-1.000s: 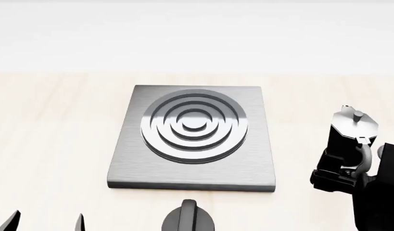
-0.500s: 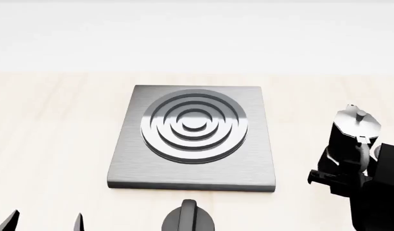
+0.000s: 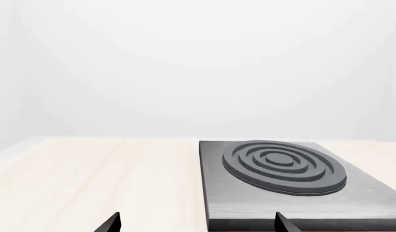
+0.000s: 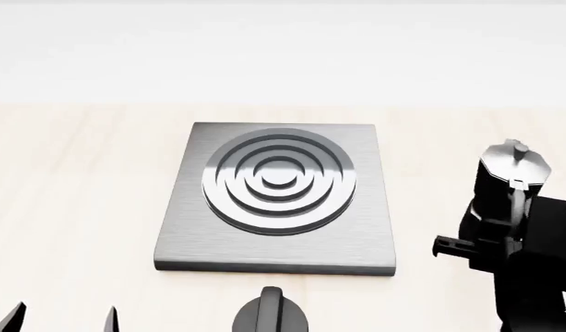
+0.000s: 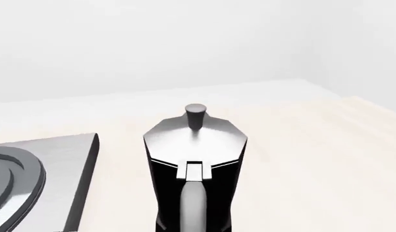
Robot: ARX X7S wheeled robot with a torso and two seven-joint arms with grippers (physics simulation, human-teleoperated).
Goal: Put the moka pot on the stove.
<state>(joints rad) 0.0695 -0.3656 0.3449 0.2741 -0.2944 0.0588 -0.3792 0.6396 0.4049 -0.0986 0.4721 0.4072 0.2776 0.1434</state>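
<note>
Right pincer (image 4: 504,238) now sits closer in front of the upright moka pot (image 4: 509,181); its grip state is unclear, and no writing shows.

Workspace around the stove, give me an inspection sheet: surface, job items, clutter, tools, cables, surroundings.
Surface: pale wood table.
Moka pot: upright on the table, right of the stove, apart from it, lid shut, handle toward the robot.
Stove: flat on the table, ring burner bare.
Clutter: black ridged knob at the stove's near edge.
Left tool: open, holding nothing, low over the table left of the stove.
Right tool: at the pot's handle; the pictures do not settle whether it grips.
Cables: nothing seen.
Surroundings: plain white backdrop.
</note>
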